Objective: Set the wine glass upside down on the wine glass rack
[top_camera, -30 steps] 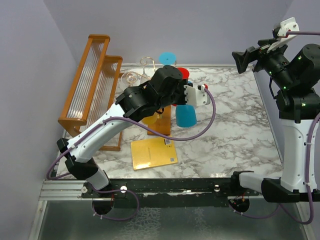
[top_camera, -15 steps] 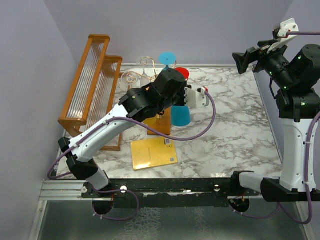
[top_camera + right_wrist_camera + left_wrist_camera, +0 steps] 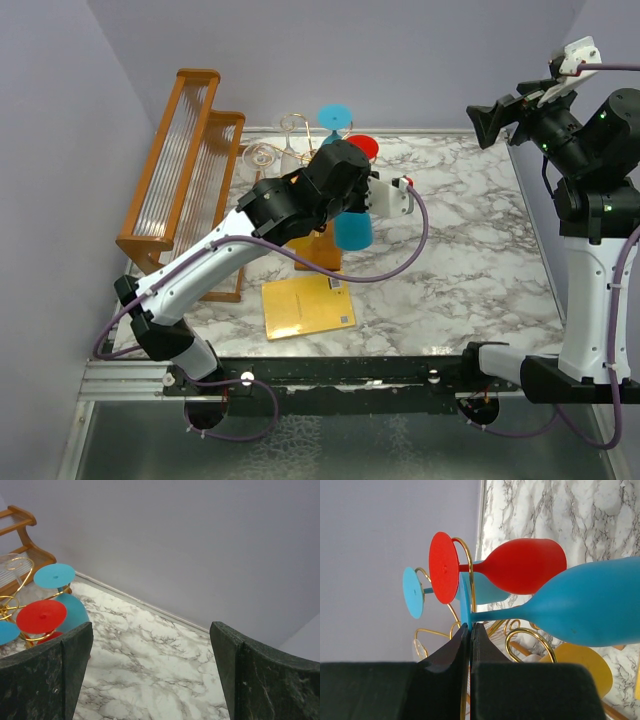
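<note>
My left gripper [image 3: 470, 630] is shut on the thin foot of a blue wine glass [image 3: 590, 605], pinching the disc edge-on. The glass hangs upside down with its bowl [image 3: 353, 230] under my wrist, parallel to a red glass [image 3: 520, 565] that hangs from the wine glass rack [image 3: 462, 555]. The rack's gold wire arms [image 3: 290, 130] rise from a wooden base [image 3: 322, 255]. The held glass's stem lies close beside a gold curl [image 3: 530, 632]; whether they touch is unclear. My right gripper [image 3: 490, 118] stands open, high at the far right, with nothing in it [image 3: 150, 670].
A second blue glass [image 3: 336, 115] and a clear one [image 3: 262, 155] hang on the rack; a yellow glass [image 3: 585, 667] sits lower. A large wooden frame with clear rods [image 3: 180, 160] stands at the left. A yellow booklet [image 3: 308, 305] lies on the marble table [image 3: 460, 230].
My left arm has carried the blue glass leftward, closer in to the rack. The right arm has hardly moved.
</note>
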Robot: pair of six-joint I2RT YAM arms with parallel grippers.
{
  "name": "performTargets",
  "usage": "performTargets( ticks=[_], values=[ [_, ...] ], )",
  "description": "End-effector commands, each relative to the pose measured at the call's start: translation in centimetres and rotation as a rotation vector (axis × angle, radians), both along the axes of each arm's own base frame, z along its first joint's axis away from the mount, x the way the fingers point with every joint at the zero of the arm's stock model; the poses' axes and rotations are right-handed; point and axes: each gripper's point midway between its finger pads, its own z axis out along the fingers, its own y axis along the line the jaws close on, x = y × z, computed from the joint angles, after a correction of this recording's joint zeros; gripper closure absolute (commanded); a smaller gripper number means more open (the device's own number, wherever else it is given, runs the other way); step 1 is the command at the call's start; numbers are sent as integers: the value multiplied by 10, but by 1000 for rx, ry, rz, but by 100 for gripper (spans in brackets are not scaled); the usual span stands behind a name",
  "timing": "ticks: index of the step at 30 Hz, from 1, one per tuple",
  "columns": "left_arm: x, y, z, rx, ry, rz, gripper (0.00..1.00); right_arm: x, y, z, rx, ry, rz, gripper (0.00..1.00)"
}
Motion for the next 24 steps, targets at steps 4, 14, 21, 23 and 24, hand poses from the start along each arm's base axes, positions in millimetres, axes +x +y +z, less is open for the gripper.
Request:
performTargets(
  ticks=[4, 14, 21, 23, 24],
  values=[
    [-1, 17, 23, -28, -65, 40, 100, -7, 1, 10, 8, -37, 18, 0],
    [-3, 26, 24, -40, -52, 64, 100, -2, -1, 6, -2, -32, 7, 0],
    [-9, 32, 24, -41, -31, 55, 100, -1, -3, 3, 0, -26, 6, 0],
    [-11, 32, 24, -49, -22, 47, 100, -1, -3, 2, 0, -25, 7, 0],
    [-12, 33, 24, -50, -20, 46, 100, -1, -3, 2, 0, -25, 7, 0]
  ],
)
